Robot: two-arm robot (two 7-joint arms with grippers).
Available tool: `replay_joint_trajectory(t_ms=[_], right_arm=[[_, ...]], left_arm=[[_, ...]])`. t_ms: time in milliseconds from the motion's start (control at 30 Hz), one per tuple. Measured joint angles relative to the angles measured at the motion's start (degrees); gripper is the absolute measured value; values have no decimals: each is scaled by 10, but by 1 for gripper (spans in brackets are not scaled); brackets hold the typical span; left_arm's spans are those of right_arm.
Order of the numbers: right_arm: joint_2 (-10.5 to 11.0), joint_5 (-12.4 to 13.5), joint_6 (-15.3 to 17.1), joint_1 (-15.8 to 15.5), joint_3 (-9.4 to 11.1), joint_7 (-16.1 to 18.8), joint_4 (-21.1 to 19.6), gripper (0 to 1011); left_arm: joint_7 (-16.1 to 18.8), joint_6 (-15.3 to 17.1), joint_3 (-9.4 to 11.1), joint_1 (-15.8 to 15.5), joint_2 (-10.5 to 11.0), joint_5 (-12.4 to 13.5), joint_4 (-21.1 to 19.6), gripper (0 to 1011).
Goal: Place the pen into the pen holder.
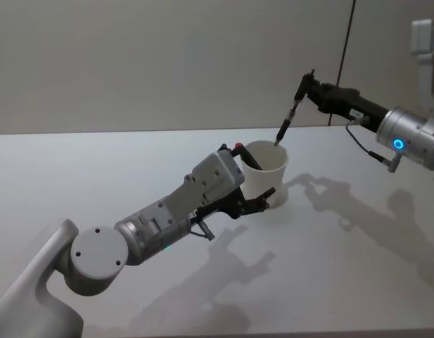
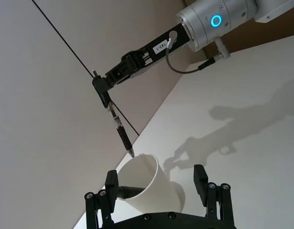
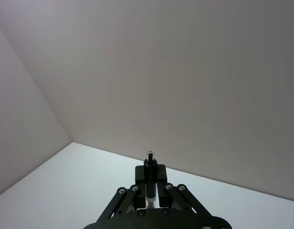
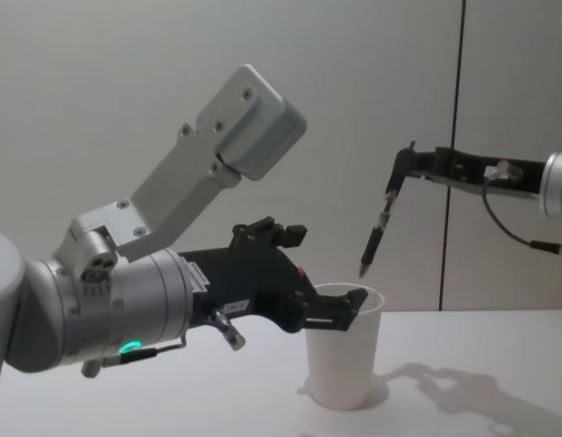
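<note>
The pen holder (image 1: 267, 174), a white paper cup, stands upright on the table (image 1: 97, 176). My left gripper (image 1: 253, 179) is open around it, with a finger on each side of the cup (image 2: 149, 188). A short dark stub (image 2: 129, 192) pokes over the rim by one finger. My right gripper (image 1: 301, 90) is shut on the top of the pen (image 1: 288, 118), a slim black stick. The pen (image 4: 376, 232) hangs steeply, tip down, a little above the cup's mouth (image 4: 340, 291) at its far right rim. The pen's upper end (image 3: 150, 155) pokes out of the right gripper (image 3: 150, 171).
The white table stretches out around the cup, with arm shadows (image 1: 329, 193) to its right. A grey wall with a dark vertical seam (image 1: 349, 63) stands behind. A white fixture (image 1: 422, 35) sits at the upper right.
</note>
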Motion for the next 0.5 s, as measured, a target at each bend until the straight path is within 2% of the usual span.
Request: replay_joint_trajectory(t_ms=[367, 500], right_arm=[[-10, -16, -31, 56, -16, 52, 110, 131], [-15, -18, -43, 68, -22, 61, 135, 131]], left_arm=[[0, 0, 0, 0, 0, 0, 0, 1004], [0, 0, 0, 0, 0, 0, 0, 1004]])
